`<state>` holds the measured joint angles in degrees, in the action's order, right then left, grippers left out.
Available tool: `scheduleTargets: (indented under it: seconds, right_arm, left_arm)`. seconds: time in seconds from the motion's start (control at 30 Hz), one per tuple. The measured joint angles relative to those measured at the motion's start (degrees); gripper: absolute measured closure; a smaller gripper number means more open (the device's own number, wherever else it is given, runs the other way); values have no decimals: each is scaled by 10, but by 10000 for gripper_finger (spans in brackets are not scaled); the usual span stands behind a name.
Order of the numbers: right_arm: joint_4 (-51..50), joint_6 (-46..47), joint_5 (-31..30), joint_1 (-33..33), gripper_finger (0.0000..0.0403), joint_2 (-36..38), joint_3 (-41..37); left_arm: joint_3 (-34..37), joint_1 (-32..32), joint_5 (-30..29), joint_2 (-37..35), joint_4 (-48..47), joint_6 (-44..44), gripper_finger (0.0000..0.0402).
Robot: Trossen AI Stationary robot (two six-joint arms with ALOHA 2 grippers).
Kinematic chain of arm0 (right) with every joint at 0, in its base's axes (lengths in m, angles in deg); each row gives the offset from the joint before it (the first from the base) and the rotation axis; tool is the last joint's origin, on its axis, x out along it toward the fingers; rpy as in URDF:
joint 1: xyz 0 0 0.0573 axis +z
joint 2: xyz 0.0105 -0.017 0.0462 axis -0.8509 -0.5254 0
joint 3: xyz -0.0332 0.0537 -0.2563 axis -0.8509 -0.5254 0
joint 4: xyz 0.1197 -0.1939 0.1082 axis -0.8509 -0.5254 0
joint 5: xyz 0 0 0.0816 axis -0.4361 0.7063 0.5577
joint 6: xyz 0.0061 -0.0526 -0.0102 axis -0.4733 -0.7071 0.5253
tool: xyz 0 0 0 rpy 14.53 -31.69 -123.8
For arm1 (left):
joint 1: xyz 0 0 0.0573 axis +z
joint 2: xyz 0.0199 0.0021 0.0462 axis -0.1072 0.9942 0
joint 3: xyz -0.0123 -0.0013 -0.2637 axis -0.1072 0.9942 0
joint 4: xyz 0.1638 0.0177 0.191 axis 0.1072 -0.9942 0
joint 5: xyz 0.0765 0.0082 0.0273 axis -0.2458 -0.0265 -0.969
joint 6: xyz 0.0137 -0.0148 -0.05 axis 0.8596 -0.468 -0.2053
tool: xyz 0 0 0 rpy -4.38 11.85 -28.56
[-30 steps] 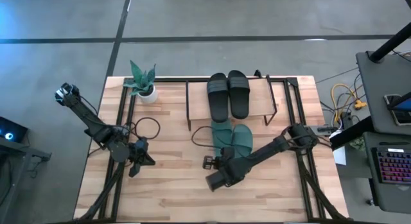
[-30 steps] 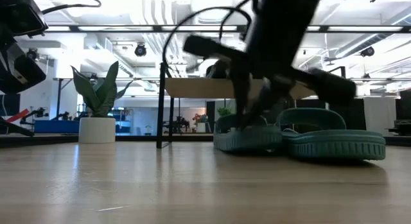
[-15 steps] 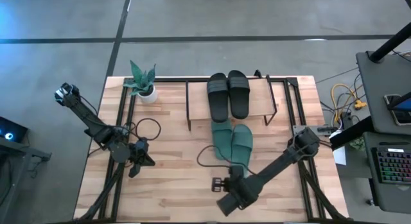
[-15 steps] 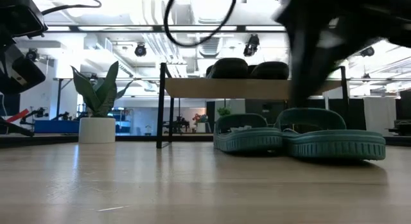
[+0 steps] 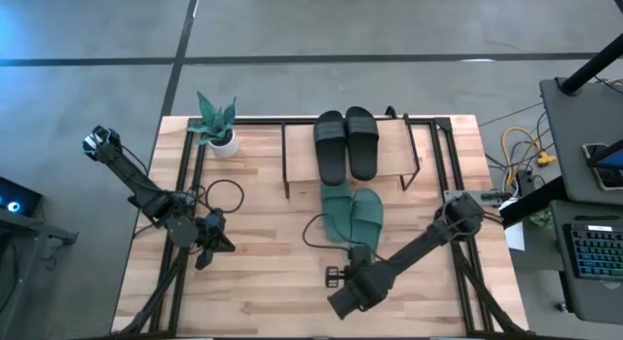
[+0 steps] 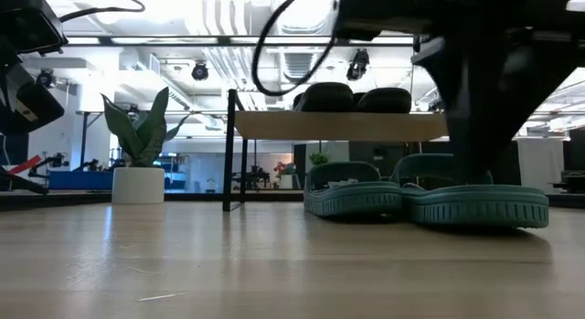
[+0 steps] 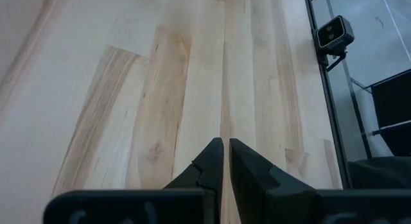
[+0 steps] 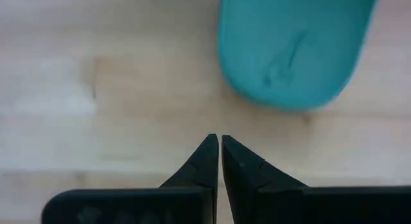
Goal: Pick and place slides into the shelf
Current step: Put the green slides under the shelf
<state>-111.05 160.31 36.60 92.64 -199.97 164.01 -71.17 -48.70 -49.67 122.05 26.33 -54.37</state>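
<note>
Two black slides [image 5: 346, 143] lie side by side on the top board of the shelf [image 5: 292, 155] at the table's far middle; in the low view they [image 6: 355, 98] rest on its board [image 6: 274, 126]. Two teal slides [image 5: 352, 213] lie soles down on the table just in front of the shelf, also in the low view [image 6: 425, 196]. My right gripper [image 8: 219, 142] is shut with nothing in it and points steeply down at bare wood just near of one teal slide's rounded end [image 8: 292, 51]. My left gripper [image 7: 226, 146] is shut with nothing in it over bare wood at the table's left.
A potted plant [image 5: 216, 126] stands at the far left corner. A dark cable loop [image 5: 224, 194] lies beside the left arm. My right arm [image 6: 484, 90] stands in front of the right teal slide in the low view. Bare wood spreads along the near edge.
My right gripper has drawn back from the teal slides toward the table's near edge and a little right, tipping to point more steeply down. It has stayed shut with nothing in it. The slides have kept their places.
</note>
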Motion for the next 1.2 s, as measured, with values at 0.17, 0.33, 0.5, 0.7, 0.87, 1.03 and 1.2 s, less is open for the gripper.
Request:
scheduleTargets:
  seconds: [0.17,0.33,0.5,0.7,0.87,1.03,1.2]
  right_arm:
    - [6,9,12,8,390,0,-10]
    - [12,11,21,9,390,0,-36]
    - [-5,5,30,6,390,0,-67]
    - [-76,3,30,-4,390,0,-78]
    - [-101,-2,-2,-26,390,0,-85]
    - [-98,-32,-26,-57,390,0,-95]
    - [-101,-70,-31,-91,390,0,-114]
  left_arm:
    - [0,0,0,0,0,2,391]
    - [0,0,-2,1,0,5,391]
    - [1,0,-3,1,0,5,391]
    - [1,0,-3,1,-1,1,391]
    - [1,0,-3,1,0,1,391]
    - [1,0,-3,1,-1,1,391]
    - [1,0,-3,1,0,0,391]
